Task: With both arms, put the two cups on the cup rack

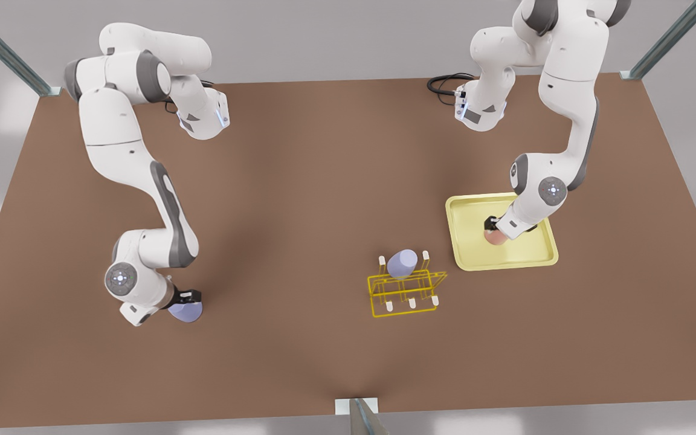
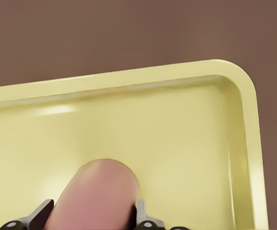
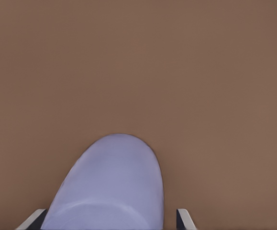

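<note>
The salmon-pink cup [image 1: 495,236] lies in the pale yellow tray [image 1: 535,257] at the front view's right. My left gripper [image 1: 493,225] is shut on it, one finger pressed to each side of the cup [image 2: 97,194]. At the front view's lower left, a lavender cup [image 1: 185,312] rests on the brown table. My right gripper [image 1: 190,297] is open around this cup [image 3: 110,184], with a small gap beside one fingertip [image 3: 183,218]. The yellow wire cup rack [image 1: 406,290] stands at centre right and carries another lavender cup [image 1: 402,263] on a back peg.
The tray's raised rim [image 2: 243,124] rings the pink cup, with its corner close by. The tray sits just to the right of the rack in the front view. A black cable [image 1: 444,83] coils at the table's far edge. Bare brown table [image 1: 299,199] separates the arms.
</note>
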Robot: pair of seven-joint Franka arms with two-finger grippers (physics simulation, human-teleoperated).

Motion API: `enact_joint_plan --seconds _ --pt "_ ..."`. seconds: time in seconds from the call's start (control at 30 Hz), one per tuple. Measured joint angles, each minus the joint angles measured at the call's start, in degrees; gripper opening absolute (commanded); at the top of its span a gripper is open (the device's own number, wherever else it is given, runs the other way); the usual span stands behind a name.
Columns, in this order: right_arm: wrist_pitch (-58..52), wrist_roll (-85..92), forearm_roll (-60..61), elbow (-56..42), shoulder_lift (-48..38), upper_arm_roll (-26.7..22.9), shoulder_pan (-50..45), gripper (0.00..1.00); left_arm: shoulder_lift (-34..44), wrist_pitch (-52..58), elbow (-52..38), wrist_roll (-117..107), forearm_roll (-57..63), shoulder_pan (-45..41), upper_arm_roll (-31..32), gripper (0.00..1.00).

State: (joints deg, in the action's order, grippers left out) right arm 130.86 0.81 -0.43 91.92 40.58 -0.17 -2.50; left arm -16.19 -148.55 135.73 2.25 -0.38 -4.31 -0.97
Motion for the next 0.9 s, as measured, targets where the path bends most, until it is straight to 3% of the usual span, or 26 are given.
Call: enact_joint_plan --seconds 0.37,0.47,0.67,0.9 --pt "2.51 -2.29 -0.40 -0.18 1.58 0.10 -0.26 1.00 -0.68 -0.82 -0.34 -0.70 0.31 -0.02 -0.01 0.79" --pt "2.77 -2.60 -0.27 -0.19 1.62 0.09 -0.24 0.82 -0.19 -0.79 -0.34 -0.85 0.29 -0.03 0.00 0.80" --pt "2.99 -2.80 0.06 -0.22 1.59 0.09 0.07 0.81 1.71 1.36 -1.51 -1.00 0.25 0.31 0.00 0.80" --pt "3.08 -3.07 0.07 -0.56 1.58 0.08 0.12 0.81 -0.22 22.28 -27.46 -2.12 0.26 0.18 0.35 0.80"
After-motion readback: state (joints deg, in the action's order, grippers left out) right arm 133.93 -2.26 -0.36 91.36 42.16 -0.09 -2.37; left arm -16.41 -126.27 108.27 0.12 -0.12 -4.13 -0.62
